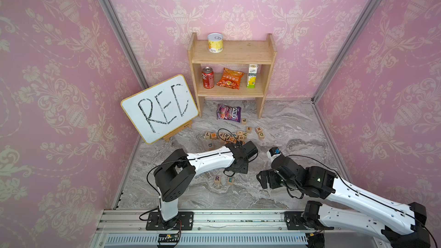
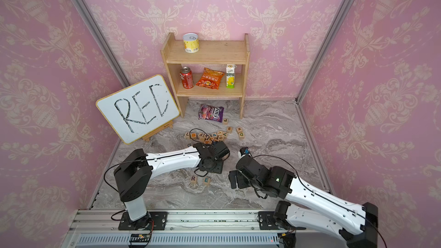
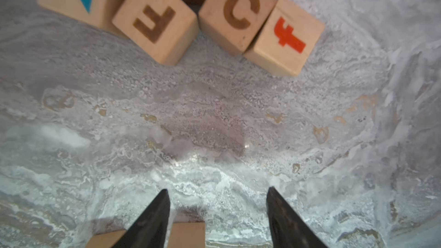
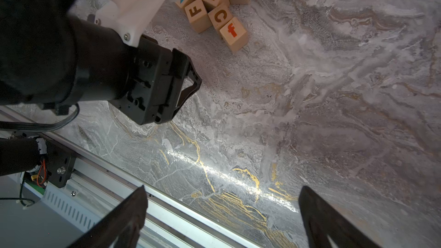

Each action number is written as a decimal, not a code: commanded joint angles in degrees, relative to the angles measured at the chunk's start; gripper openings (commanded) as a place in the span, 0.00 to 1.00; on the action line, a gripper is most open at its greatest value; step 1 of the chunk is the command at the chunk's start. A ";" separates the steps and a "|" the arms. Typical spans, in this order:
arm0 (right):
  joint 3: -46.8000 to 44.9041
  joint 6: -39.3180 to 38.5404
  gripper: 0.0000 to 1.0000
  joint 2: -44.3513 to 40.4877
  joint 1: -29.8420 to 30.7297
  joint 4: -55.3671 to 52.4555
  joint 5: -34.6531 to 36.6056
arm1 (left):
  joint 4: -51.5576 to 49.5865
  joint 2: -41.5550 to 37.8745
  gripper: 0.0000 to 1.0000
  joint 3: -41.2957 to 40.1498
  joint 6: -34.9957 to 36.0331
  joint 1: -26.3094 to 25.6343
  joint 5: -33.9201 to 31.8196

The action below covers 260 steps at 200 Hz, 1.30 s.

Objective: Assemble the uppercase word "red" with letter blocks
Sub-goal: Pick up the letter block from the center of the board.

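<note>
Pink damask-papered walls on three sides. The tabletop is grey, glossy and marble-patterned, veined in white and ochre.

Letter blocks: small pale wooden cubes with square edges and printed capitals.
- R block, dark purple letter, and E block, teal-green letter. They stand side by side with a narrow gap, reading R-E. They sit midway along the tabletop's near edge, a little in from it.
- D block, green letter. It lies well apart, toward the far edge, just beside an N block. Both sit at the right arm's end of a loose heap of other blocks.

Left gripper: black tapered fingers, parted, with nothing between the tips. It hangs just above the R-E pair. In the wrist view, plain wooden block tops show by the base of one finger; which blocks they are cannot be told.

Right gripper: spread wide and empty, over bare marble near the near edge.

Containers: a two-tier wooden shelf unit at the far edge.
- Top tier: yellow tin.
- Lower tier: red drink can, crinkled orange snack bag and green-and-white carton.

Purple foil sweet bag: flat on the tabletop under the shelf.

Whiteboard: rounded corners, black hand lettering, propped on a small wooden easel beside the shelf.
</note>
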 commanded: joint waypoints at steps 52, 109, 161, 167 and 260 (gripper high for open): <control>7.51 -8.33 1.00 8.33 -13.50 -0.14 -9.68 | -2.07 -1.10 0.76 4.22 5.83 6.10 1.91; 14.21 -10.42 1.00 18.11 -22.06 -0.56 -13.56 | 0.07 -3.08 0.93 4.44 9.85 9.12 4.32; 20.34 -13.05 1.00 27.35 -27.29 -1.26 -14.61 | 3.63 -5.14 0.99 3.89 12.92 11.55 7.69; 22.79 -13.34 1.00 28.41 -27.90 -1.26 -14.73 | 3.89 -5.44 0.99 3.89 13.32 11.87 8.10; 34.96 -16.82 1.00 45.67 -34.45 -1.00 -13.09 | 10.48 -8.13 0.99 2.93 15.85 17.16 16.73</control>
